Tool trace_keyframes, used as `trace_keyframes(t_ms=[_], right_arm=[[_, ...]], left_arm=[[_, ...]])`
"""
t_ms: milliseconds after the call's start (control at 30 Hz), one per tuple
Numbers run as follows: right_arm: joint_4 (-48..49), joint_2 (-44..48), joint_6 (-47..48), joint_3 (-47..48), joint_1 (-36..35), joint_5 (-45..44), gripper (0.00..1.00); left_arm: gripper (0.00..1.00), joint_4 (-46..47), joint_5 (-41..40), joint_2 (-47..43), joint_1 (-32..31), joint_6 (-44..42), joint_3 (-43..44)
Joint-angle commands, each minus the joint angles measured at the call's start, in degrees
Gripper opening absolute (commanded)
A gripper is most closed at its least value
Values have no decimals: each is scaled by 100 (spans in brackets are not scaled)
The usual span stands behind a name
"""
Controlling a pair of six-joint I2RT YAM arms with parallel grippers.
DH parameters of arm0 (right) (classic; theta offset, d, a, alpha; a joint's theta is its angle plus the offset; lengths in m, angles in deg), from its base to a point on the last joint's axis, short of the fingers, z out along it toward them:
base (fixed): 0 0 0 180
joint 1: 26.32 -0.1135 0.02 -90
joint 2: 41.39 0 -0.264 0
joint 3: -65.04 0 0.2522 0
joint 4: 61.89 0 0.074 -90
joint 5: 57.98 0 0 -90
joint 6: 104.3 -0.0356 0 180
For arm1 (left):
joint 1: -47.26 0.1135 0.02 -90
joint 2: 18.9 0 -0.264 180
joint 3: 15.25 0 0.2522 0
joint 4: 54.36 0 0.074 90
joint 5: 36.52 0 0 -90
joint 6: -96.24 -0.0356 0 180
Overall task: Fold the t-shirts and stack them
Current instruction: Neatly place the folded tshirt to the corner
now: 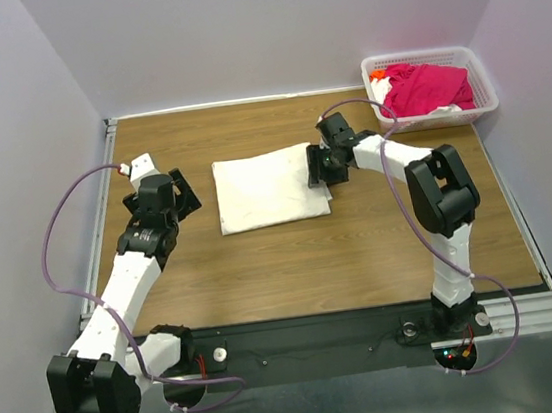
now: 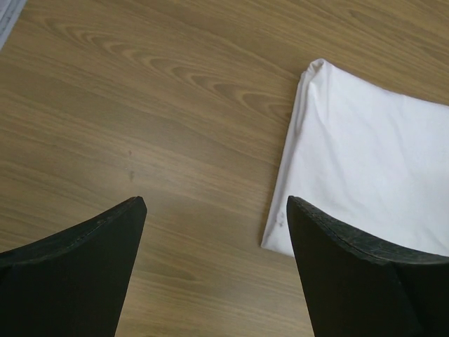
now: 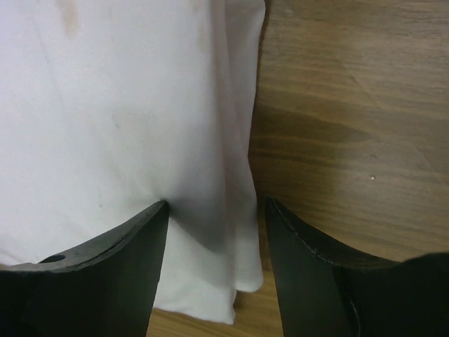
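- While the left tool (image 2: 214,210) hangs over bare wood with its two black fingers (image 2: 84,267) spread wide and nothing between them, the white t-shirt (image 1: 264,190) lies folded into a flat rectangle near the middle of the desk (image 1: 293,265)
- Seen from the left wrist, the shirt's left edge and one folded corner lie near the right-hand finger; from above, the tool stands just to the left of the cloth, apart from it
- At the shirt's right edge sits the right tool (image 1: 320,169); in its own wrist view the fingers stand apart, and the layered edge of the cloth lies flat in the gap below them, not pinched
- Whether those fingertips touch the cloth cannot be told
- Faint tan marks show on the white cloth near the top of that wrist view, and bare wood grain runs to the right of the cloth edge
- The pink t-shirt (image 1: 428,87) is bunched up in the basket (image 1: 484,90) at the far right corner of the desk, well apart from the white one
- A bit of white cloth and something orange show in the basket beside it
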Motion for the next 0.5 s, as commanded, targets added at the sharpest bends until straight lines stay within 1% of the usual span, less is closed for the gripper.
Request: trace_keyframes(t_ms=[0, 33, 133, 167, 267, 300, 367, 467], right_arm=[[-6, -369, -133, 475, -71, 43, 62], [-6, -430, -151, 502, -80, 70, 61], [-32, -598, -204, 502, -106, 220, 52], [-75, -572, -186, 467, -106, 185, 42], [-303, -379, 58, 213, -71, -183, 23], [-400, -291, 164, 151, -36, -507, 12], [-689, 6, 436, -103, 191, -1165, 1], [-849, 385, 788, -569, 736, -1791, 1]], left_arm=[[93, 139, -477, -104, 34, -253, -128], [93, 192, -494, -95, 34, -270, -155], [93, 376, -547, -69, 34, -375, -173], [93, 403, -582, -60, 34, -411, -164], [93, 552, -713, -16, 34, -569, -120], [93, 631, -757, -8, 34, -595, -111], [93, 745, -845, 19, 34, -639, -111], [93, 825, -828, 1, 34, -648, -207]])
